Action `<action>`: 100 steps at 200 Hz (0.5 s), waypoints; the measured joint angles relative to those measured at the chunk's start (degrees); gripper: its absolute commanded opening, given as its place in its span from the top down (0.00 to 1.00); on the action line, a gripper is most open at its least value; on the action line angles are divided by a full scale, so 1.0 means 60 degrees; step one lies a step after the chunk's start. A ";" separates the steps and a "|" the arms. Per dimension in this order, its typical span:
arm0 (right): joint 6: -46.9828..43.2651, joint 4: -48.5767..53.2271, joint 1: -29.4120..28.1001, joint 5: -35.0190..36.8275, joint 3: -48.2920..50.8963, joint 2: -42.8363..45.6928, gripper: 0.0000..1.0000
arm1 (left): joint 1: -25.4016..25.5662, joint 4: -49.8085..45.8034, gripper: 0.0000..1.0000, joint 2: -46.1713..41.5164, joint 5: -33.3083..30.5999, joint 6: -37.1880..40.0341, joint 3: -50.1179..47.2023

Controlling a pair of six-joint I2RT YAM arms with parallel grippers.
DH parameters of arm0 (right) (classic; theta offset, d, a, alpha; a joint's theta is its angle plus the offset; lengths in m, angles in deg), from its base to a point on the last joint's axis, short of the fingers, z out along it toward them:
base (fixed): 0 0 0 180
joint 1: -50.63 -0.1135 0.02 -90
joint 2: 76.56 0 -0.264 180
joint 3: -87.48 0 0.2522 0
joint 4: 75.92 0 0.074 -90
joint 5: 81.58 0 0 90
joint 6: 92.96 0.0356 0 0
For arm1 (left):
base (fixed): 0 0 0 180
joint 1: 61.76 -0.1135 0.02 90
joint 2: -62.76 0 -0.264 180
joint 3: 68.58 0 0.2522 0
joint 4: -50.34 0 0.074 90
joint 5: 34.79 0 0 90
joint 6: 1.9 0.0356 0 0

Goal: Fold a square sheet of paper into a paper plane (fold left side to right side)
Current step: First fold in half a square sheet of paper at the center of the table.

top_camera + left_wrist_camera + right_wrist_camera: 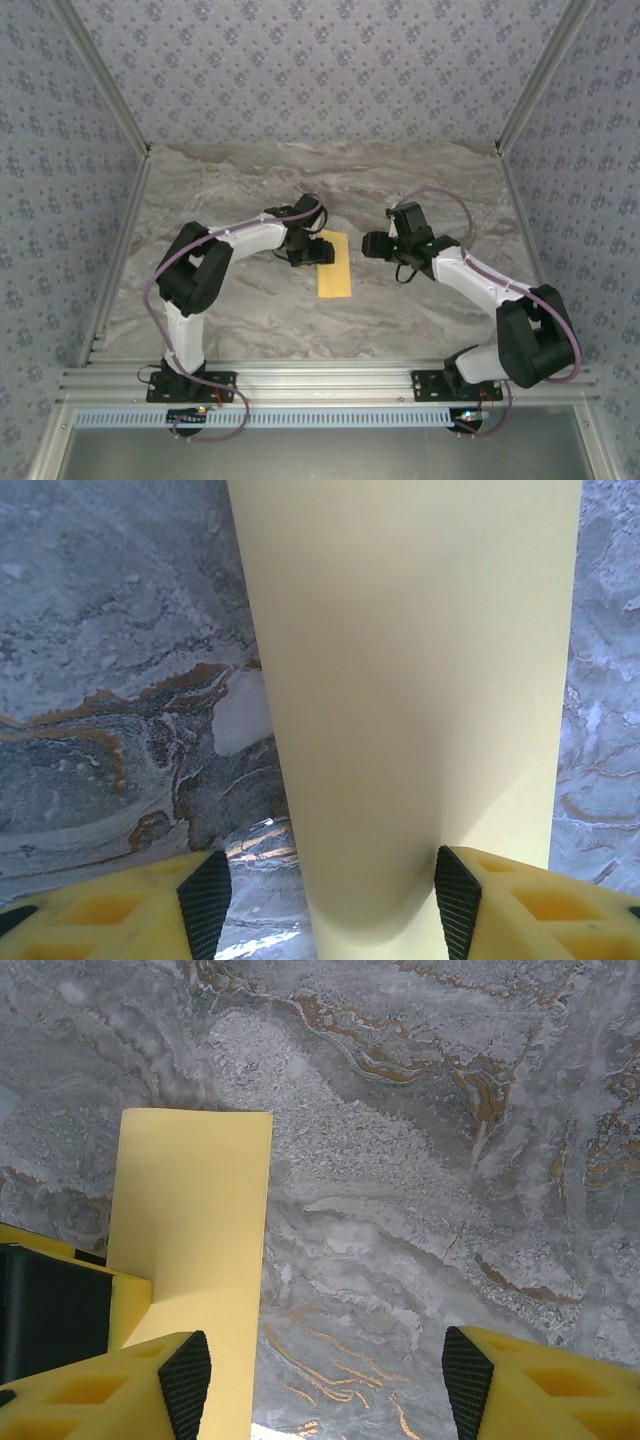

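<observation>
The square sheet of paper (336, 272) is yellow-orange and lies folded over on itself as a narrow upright rectangle at the middle of the marble table. My left gripper (305, 250) hovers at its upper left edge. In the left wrist view the paper (410, 660) lies flat with a soft rounded shadow between the fingers. The left gripper (330, 900) is open, with a gap beside its left pad (205, 905). My right gripper (376, 245) stands open just right of the sheet. In the right wrist view the right gripper (326, 1380) spans bare marble, with the paper (195, 1210) at its left.
The marble tabletop (430, 190) is fenced by aluminium rails (110, 270) and patterned walls on three sides. Both arm bases (190, 385) sit on the near rail. A yellow finger of the left gripper (60, 1275) rests on the paper's left side.
</observation>
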 measured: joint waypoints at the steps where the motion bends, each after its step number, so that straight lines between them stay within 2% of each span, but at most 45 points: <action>1: -0.0004 0.0000 0.0000 0.0000 0.0000 0.0000 0.34 | 0.0000 -0.0004 0.40 0.0000 0.0004 0.0000 0.0000; 100: -0.0004 0.0000 0.0000 -0.0091 0.0000 0.0000 0.33 | 0.0007 -0.0120 0.39 0.0051 -0.0022 0.0000 0.0098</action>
